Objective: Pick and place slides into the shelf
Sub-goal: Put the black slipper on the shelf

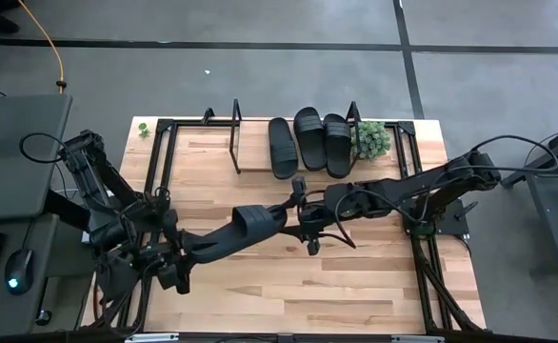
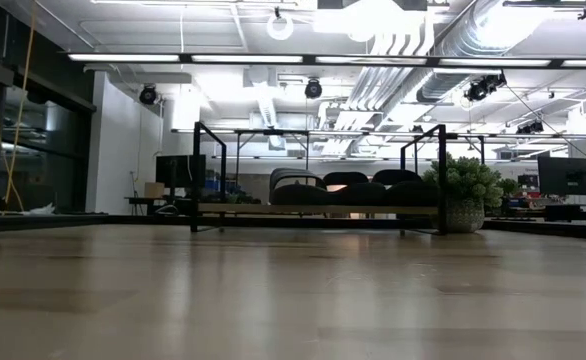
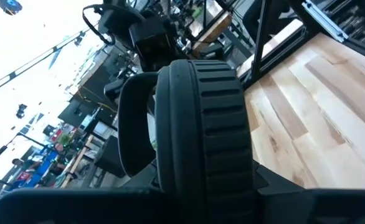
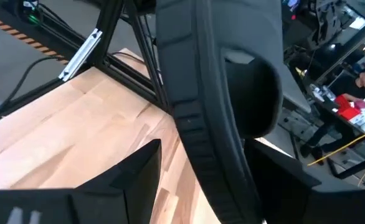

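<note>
Clamped on the fourth slide, the left gripper holds it raised over the middle of the table; its ribbed sole fills the left wrist view. Facing it, the right gripper has its fingers spread wide around the same sandal's other end. Three more slides lie side by side on the shelf at the table's far edge, just beside a small potted plant
</note>
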{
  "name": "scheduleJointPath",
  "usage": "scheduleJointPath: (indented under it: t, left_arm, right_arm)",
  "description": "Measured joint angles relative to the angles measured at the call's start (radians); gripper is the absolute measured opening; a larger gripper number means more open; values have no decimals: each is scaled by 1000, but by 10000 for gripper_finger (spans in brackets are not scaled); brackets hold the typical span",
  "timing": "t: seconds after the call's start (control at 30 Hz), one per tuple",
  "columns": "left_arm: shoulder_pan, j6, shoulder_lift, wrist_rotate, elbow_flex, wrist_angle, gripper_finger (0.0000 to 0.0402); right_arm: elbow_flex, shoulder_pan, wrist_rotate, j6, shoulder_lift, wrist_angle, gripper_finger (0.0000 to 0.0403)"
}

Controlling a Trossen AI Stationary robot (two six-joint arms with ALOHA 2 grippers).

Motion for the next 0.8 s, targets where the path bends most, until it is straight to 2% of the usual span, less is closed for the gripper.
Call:
scheduleJointPath:
  t: [0.17, 0.33, 0.43, 0.53, 0.8]
  left_arm:
    - [2, 11, 0, 2, 0, 16, 69]
    - [1, 54, 0, 6, 0, 69, 69]
    - [2, 65, 0, 25, 0, 88, 69]
    - [2, 77, 0, 37, 0, 89, 69]
    - [1, 77, 0, 35, 0, 92, 69]
  right_arm:
    - [-15, -1, -2, -16, 1, 62, 220]
    - [-15, -1, -71, -32, 1, 110, 219]
    - [-15, -1, -107, -42, 1, 126, 204]
    - [-15, -1, -129, -42, 1, 127, 167]
    - [-16, 1, -135, -50, 1, 125, 21]
